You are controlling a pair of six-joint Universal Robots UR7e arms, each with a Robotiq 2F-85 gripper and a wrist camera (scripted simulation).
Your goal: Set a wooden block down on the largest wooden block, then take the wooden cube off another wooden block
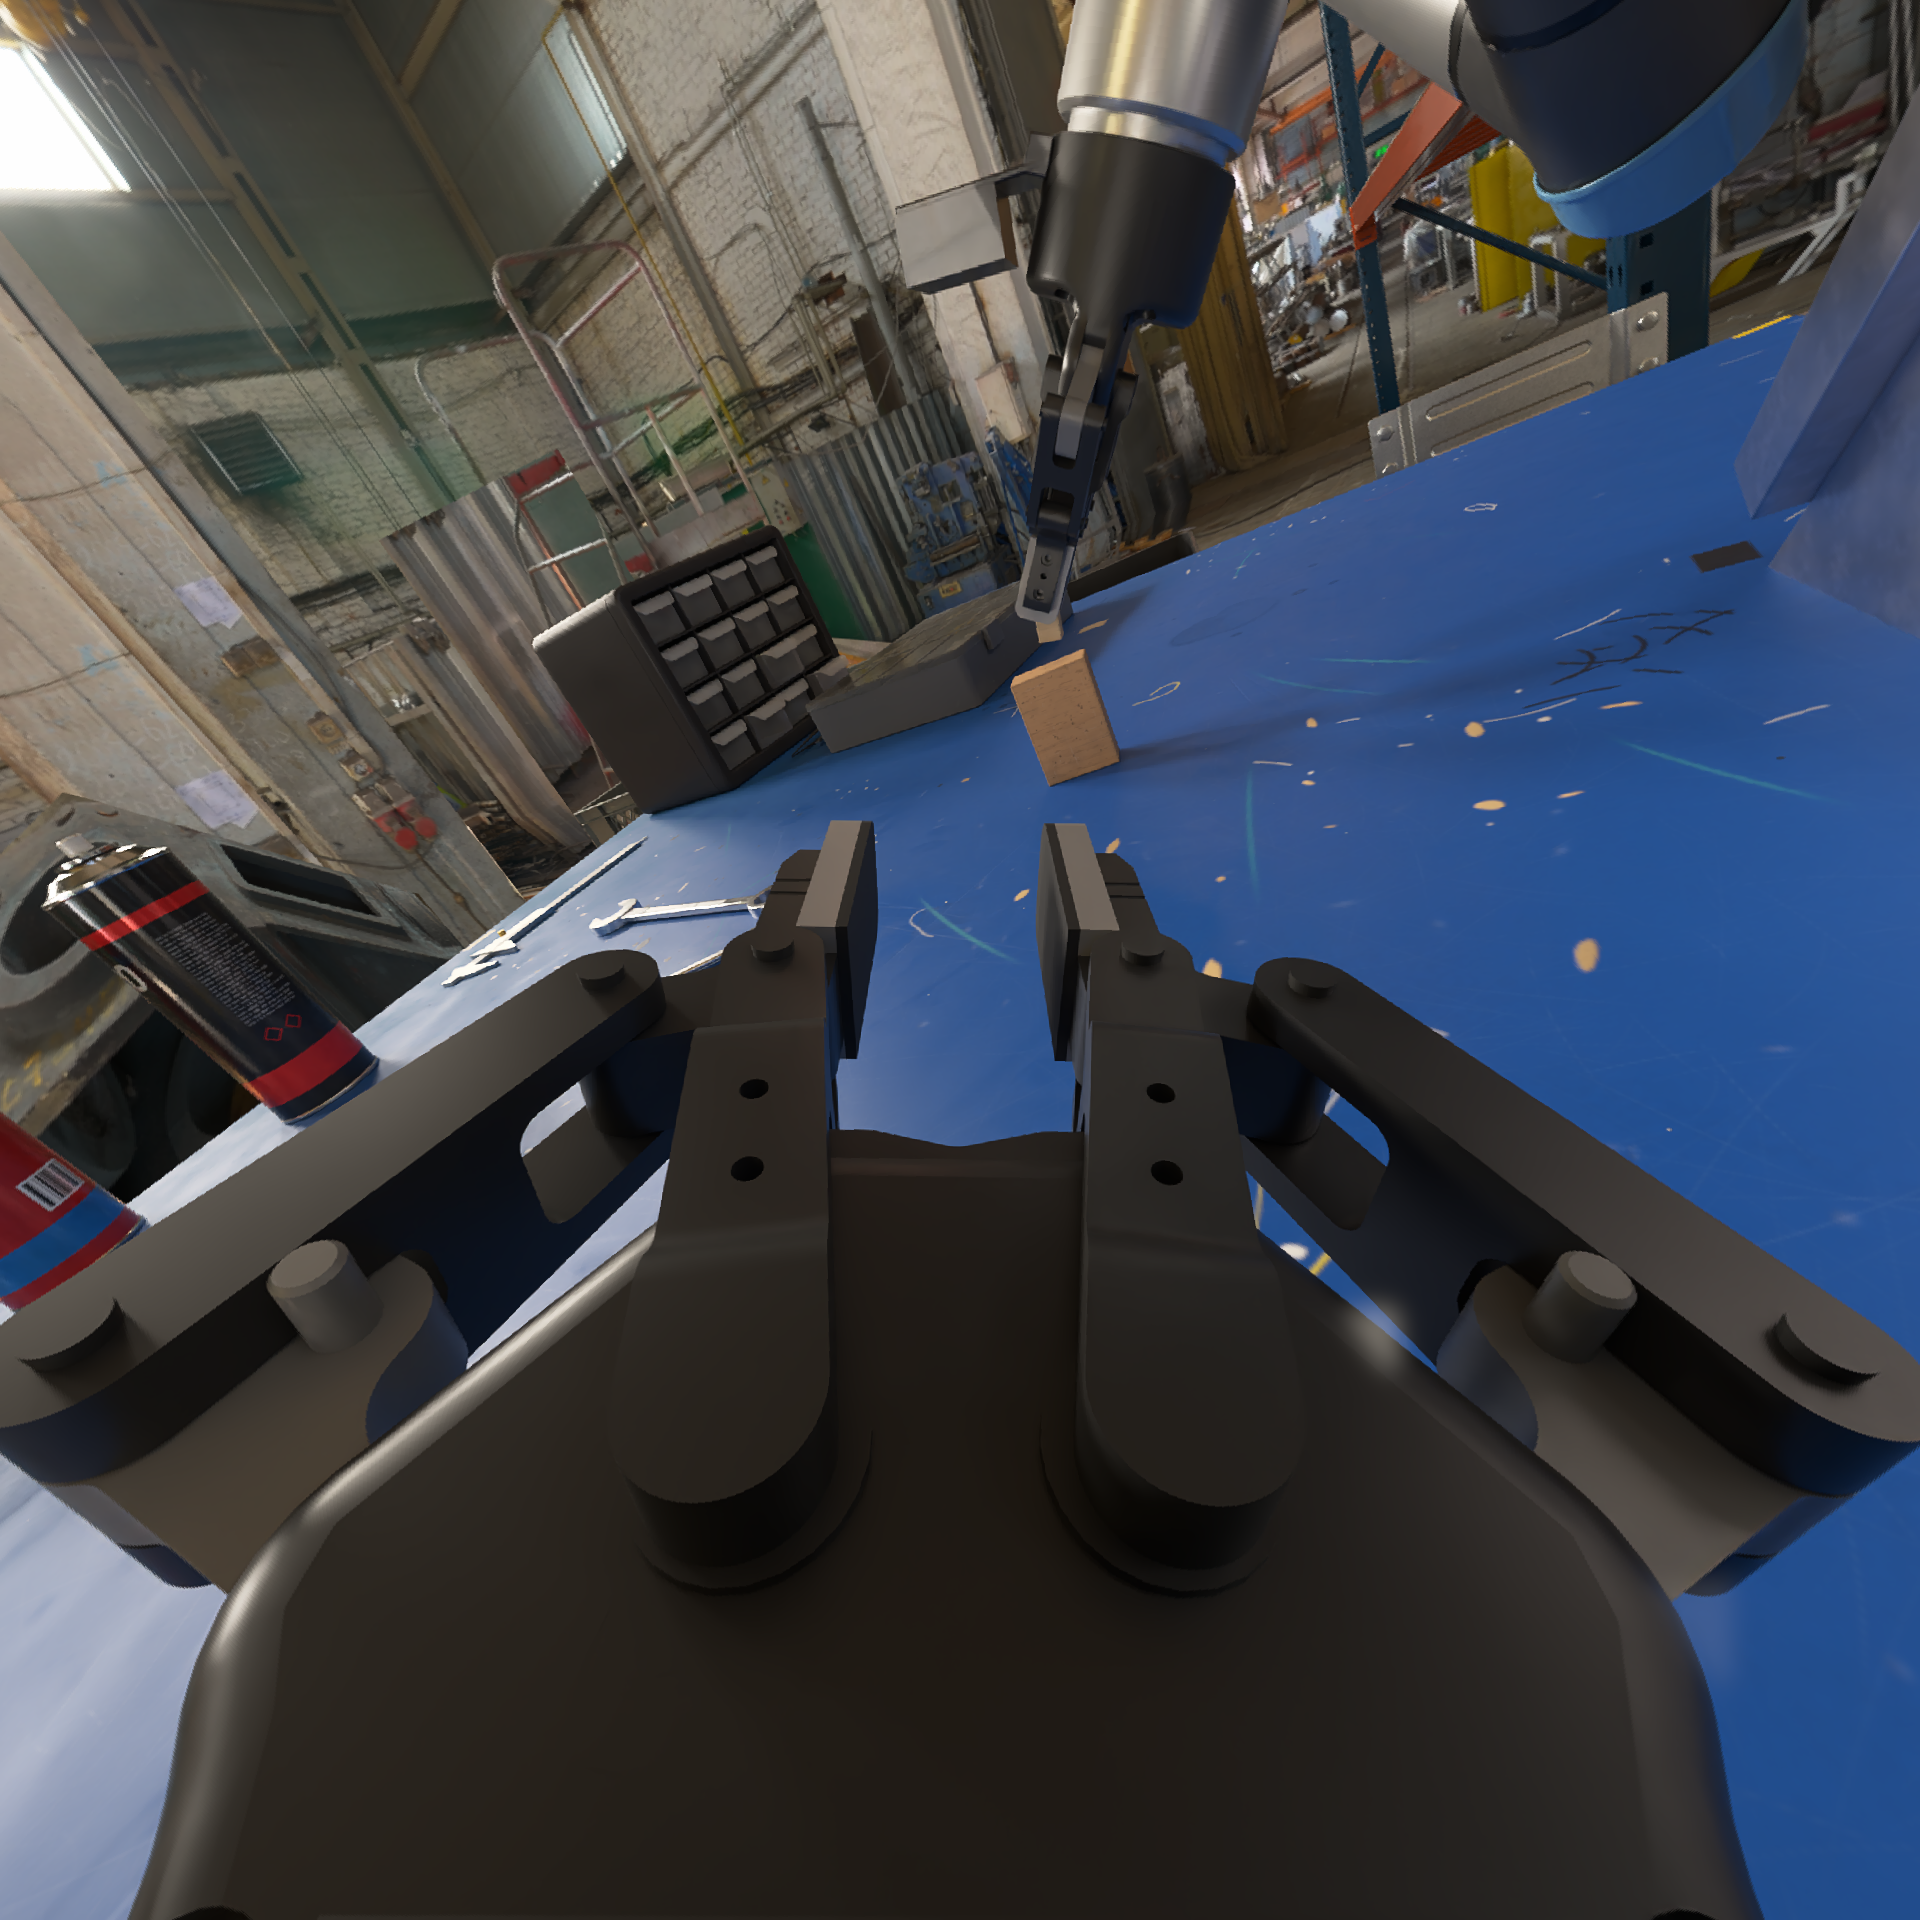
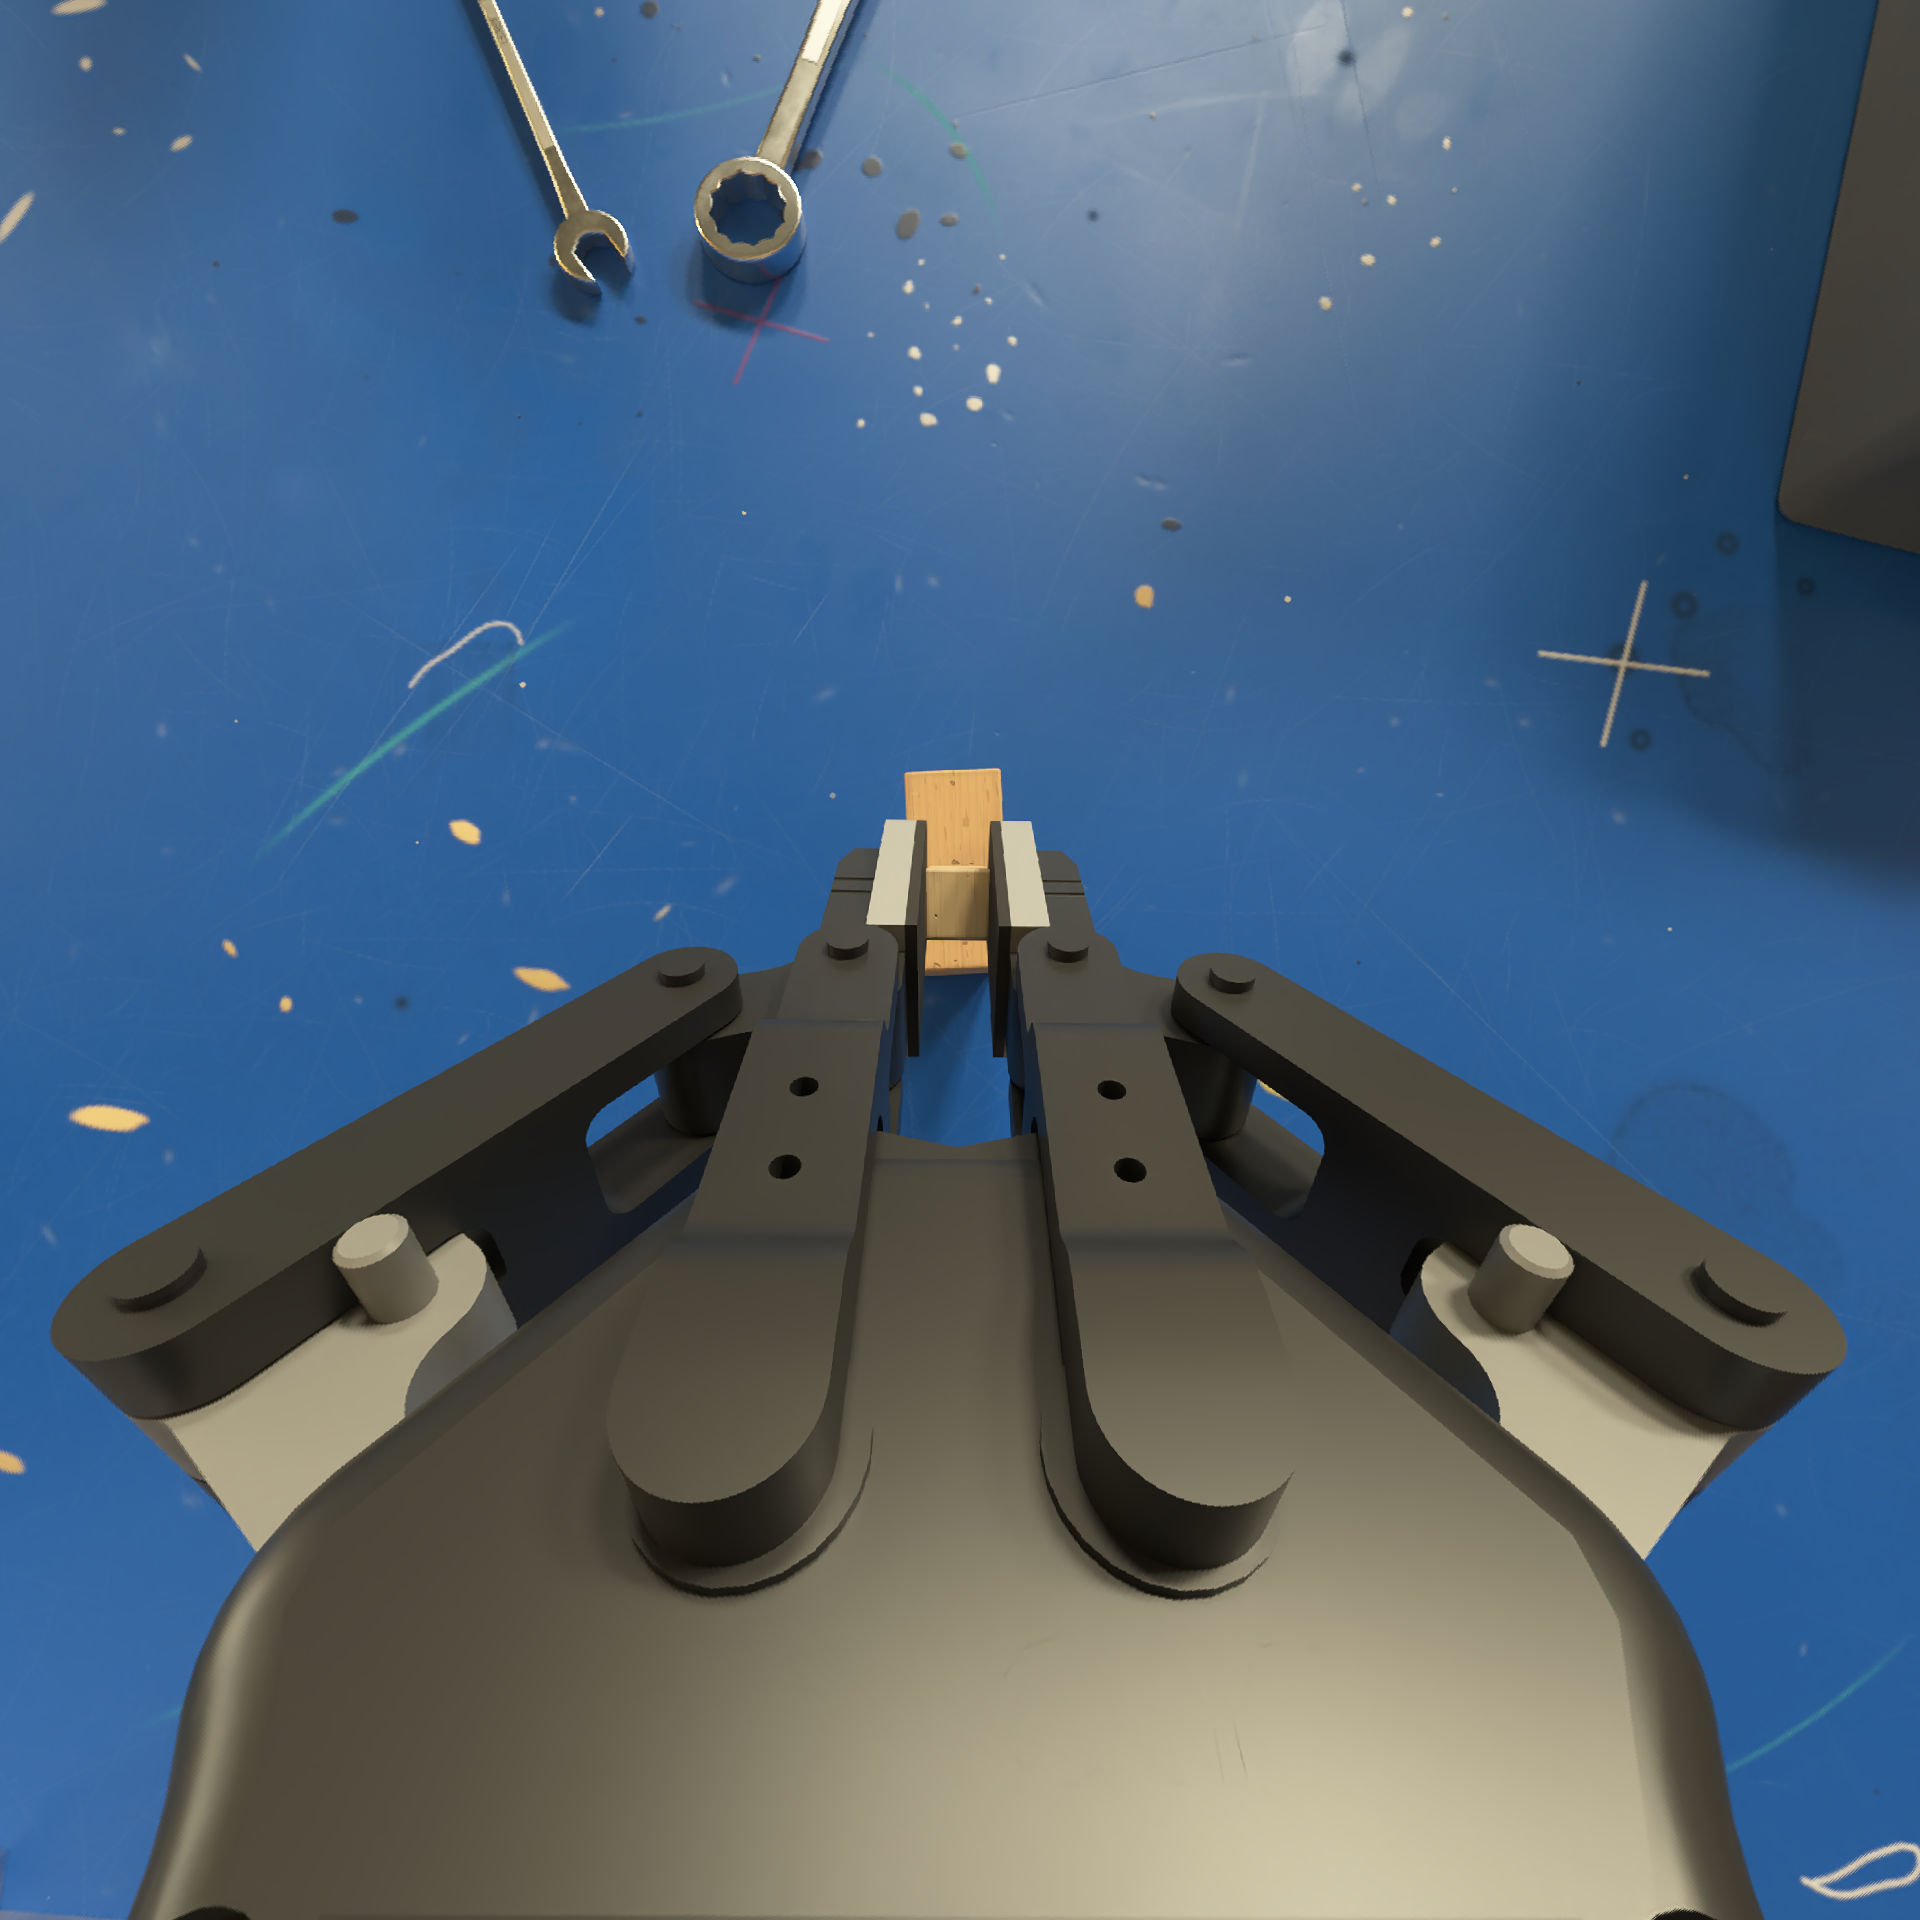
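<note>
A tall wooden block [image 1: 1065,717] stands upright on the blue table [image 1: 1455,935]. My right gripper [image 1: 1042,597] hangs just above it, shut on a small wooden cube [image 1: 1050,628] that is clear of the block's top. In the right wrist view, looking straight down, the right gripper [image 2: 957,844] holds the cube [image 2: 956,902] between its pads, with the block's top [image 2: 953,805] directly beneath. My left gripper [image 1: 958,883] is open and empty, low over the table, short of the block.
A black drawer cabinet [image 1: 707,665] and a flat grey case [image 1: 914,675] sit behind the block. Wrenches [image 1: 675,912] lie at the left; two show in the right wrist view [image 2: 545,145] [image 2: 764,177]. Spray cans [image 1: 208,987] stand at the left edge. A metal slab [image 1: 1849,364] is at the right.
</note>
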